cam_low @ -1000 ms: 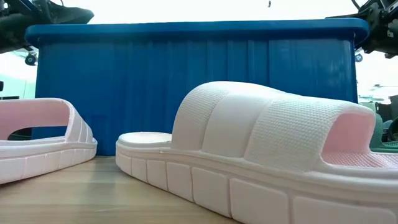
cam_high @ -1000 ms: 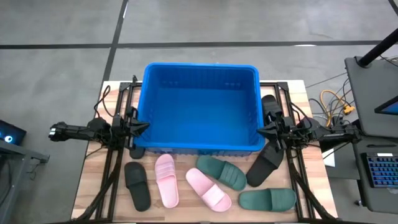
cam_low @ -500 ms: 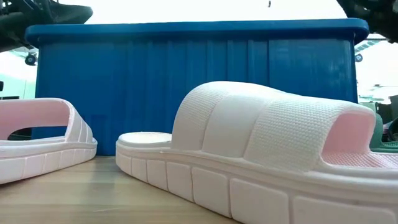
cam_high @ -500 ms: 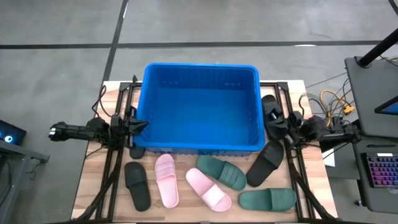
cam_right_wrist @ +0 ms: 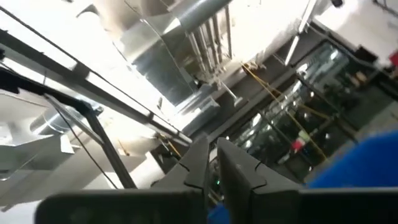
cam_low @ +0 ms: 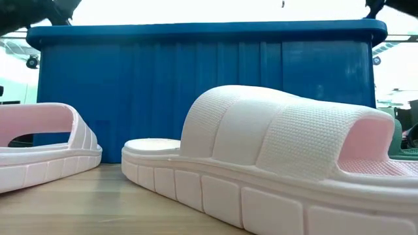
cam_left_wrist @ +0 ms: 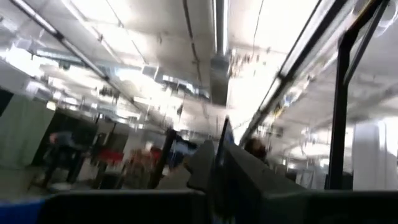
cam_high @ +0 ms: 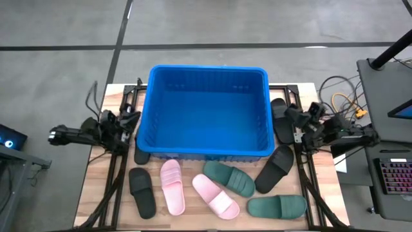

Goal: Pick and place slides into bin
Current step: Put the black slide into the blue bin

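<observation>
Large bright blue rectangular plastic bin (cam_high: 207,111) sits mid-surface, nothing inside. Foam slides lie on the wooden surface (cam_high: 109,200) in front of it: black (cam_high: 142,191), two light pink (cam_high: 172,186), two dark green (cam_high: 230,178), more black at right (cam_high: 275,169). Left tool (cam_high: 131,120) and right tool (cam_high: 288,115) flank the bin, fingers pressed nearly together, holding nothing.

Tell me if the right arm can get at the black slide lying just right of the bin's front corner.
Probably yes. The black foam slide sandal lies uncovered on the wooden table, just in front of the right hand. The blue plastic bin stands beside it, not over it.
</observation>
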`<state>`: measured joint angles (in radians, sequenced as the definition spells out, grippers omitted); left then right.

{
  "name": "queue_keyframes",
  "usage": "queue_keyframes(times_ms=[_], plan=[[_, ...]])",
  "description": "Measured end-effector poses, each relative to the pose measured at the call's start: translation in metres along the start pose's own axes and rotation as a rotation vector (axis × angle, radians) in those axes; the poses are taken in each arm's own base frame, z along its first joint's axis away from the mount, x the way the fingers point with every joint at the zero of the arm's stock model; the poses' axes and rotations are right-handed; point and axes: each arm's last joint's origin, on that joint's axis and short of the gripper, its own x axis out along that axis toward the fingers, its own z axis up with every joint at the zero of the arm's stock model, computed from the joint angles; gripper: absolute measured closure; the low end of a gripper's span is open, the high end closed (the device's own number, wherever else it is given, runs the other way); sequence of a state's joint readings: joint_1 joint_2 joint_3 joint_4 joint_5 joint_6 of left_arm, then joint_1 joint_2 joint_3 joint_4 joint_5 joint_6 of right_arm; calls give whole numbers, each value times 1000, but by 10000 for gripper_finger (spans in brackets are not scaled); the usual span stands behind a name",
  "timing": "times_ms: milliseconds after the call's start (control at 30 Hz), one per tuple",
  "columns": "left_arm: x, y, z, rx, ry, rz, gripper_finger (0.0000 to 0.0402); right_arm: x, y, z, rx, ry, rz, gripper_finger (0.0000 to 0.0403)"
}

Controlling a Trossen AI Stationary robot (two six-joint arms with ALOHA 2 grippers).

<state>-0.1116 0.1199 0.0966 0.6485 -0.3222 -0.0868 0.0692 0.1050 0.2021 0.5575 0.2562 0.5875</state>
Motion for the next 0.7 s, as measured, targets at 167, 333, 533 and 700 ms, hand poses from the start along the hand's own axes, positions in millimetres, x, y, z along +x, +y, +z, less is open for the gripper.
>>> queue_keyframes(times_ms=[167,333,533,700], plan=[[12,-7,11,43,1,-64,329,27,19,14,-194,106,-31,323],[18,-9,12,-5,-35,-66,250,53,29,19,-321,280,-169,264],[22,-11,22,-87,-178,-76,188,80,46,33,-425,374,-226,229],[23,-10,25,-113,-231,-41,180,94,58,48,-472,449,-325,230]])
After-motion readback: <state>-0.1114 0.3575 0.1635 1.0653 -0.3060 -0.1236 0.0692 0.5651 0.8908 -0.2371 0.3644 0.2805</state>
